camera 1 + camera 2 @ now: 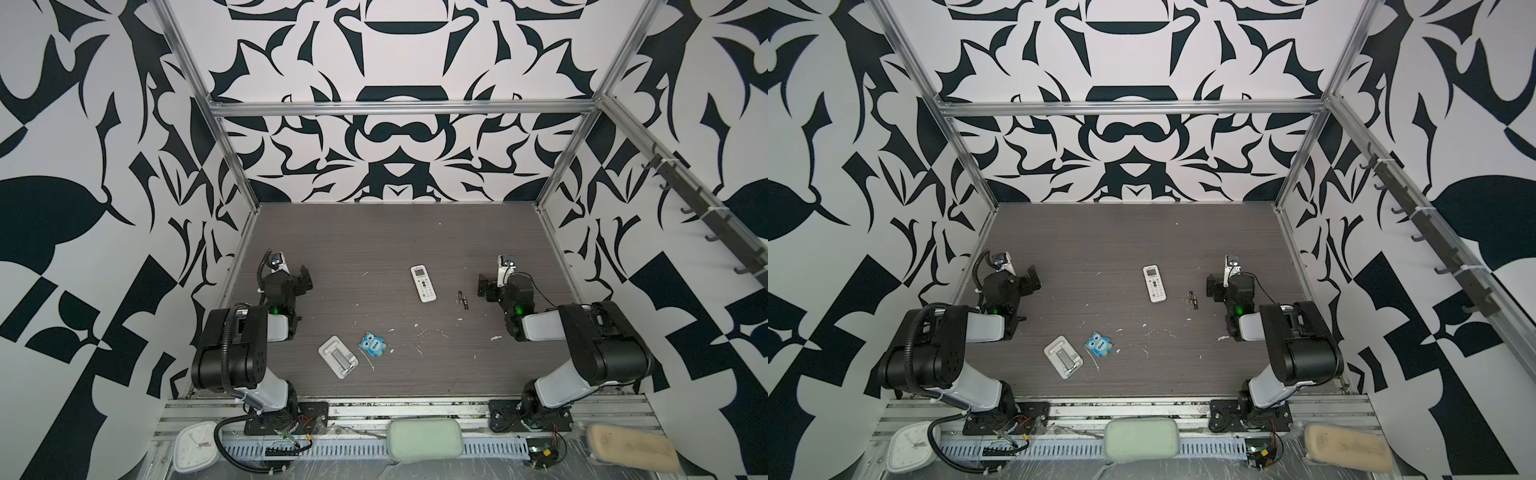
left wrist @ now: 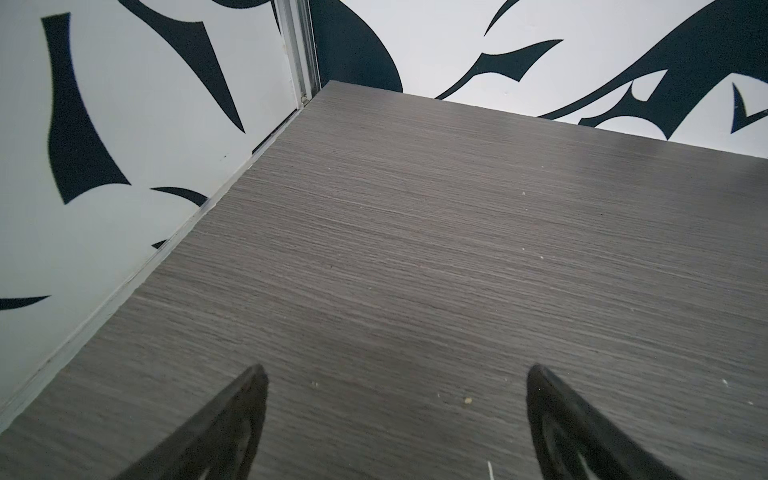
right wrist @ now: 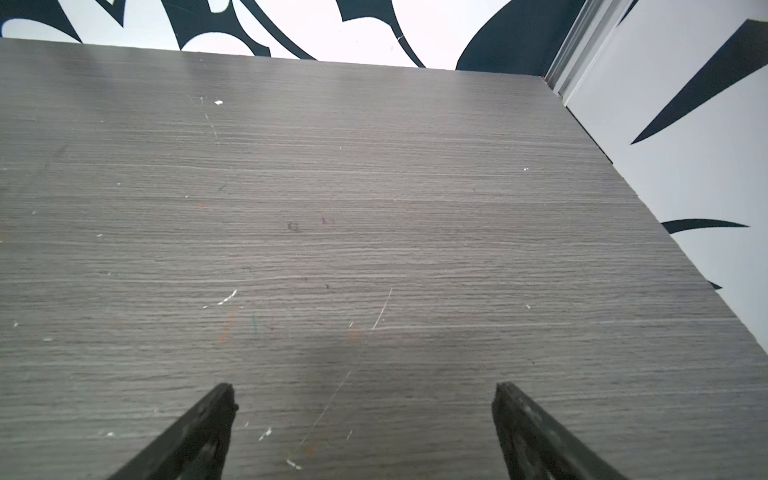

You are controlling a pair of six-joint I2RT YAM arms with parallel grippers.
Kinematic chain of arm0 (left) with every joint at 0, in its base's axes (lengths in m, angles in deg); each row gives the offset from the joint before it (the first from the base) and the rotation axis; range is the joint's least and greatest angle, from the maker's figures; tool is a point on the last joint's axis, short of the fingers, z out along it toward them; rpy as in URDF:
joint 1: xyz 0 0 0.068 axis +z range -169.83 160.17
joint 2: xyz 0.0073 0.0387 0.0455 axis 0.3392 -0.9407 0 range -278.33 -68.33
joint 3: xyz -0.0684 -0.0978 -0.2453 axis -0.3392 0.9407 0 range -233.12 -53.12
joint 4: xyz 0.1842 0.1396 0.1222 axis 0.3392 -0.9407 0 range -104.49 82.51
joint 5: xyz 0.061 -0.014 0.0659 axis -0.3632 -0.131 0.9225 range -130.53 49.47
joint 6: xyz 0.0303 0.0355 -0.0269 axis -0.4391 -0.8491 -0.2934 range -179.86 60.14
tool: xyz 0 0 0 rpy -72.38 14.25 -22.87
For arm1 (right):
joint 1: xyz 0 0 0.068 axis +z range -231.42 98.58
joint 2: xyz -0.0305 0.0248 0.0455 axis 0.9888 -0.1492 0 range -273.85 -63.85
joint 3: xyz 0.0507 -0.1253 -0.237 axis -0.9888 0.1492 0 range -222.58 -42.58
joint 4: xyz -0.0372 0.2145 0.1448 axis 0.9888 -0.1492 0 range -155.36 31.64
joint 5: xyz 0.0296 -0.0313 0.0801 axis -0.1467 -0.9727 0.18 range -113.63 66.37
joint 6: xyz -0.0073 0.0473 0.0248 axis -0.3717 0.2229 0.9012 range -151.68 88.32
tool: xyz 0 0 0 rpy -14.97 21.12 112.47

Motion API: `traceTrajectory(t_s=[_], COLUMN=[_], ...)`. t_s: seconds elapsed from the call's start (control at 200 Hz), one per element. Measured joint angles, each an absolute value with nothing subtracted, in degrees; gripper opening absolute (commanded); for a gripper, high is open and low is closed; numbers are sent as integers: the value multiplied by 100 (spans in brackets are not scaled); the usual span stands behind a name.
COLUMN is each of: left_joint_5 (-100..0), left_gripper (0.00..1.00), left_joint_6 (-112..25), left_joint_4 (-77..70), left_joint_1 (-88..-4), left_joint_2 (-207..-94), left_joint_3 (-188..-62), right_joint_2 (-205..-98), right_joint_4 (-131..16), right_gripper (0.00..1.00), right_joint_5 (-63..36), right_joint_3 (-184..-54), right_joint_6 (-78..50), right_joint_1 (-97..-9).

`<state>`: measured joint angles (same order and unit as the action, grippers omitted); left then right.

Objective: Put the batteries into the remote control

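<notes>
White remote control [image 1: 423,284] lies flat and face up near the middle of the counter [image 1: 374,237], a bit right of centre in both top views. Its screen end points to the back wall. The battery bay is not visible because the back is down.

2 batteries [image 1: 462,300] lie on the counter just right of the remote control, apart from it. They are side by side and close together, too small to tell if they touch each other. They sit between the remote control and the right claw [image 1: 483,286], which is near them but not touching.

Left claw [image 1: 305,277] is at the left side of the counter, well apart from the remote control. In the left wrist view its jaws stand wide apart, holding nothing. The 2 dark fingertips [image 2: 249,399] are over bare wood-grain counter near the left wall.

In the right wrist view the right claw's jaws also stand wide apart, holding nothing. Its fingertips [image 3: 216,411] are over scratched counter with white flecks.

A white tray with metal piece [image 1: 338,356] lies at the front left of the counter, set diagonally. A blue owl-shaped item [image 1: 374,344] printed "One" lies just beside it on the right, with a narrow gap.

On the rail in front of the counter are a white square clock [image 1: 195,451], a pale green pad [image 1: 424,439] and a beige pad [image 1: 631,446]. The walls have a black-and-white pattern.
</notes>
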<state>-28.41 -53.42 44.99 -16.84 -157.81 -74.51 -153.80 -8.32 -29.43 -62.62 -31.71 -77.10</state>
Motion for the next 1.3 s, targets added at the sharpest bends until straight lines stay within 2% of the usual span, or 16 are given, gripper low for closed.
traceTrajectory(t_s=[1.3], left_joint_5=[-2841], left_gripper=[99], left_joint_6=[-5351], left_joint_4=[4499], left_joint_1=[-1684], left_joint_2=[-15783], left_joint_3=[-7451], right_joint_2=[-15380], right_joint_4=[-832], right_gripper=[99], right_joint_5=[-3122], right_joint_3=[-6262], right_joint_6=[-3167], right_joint_1=[-7710])
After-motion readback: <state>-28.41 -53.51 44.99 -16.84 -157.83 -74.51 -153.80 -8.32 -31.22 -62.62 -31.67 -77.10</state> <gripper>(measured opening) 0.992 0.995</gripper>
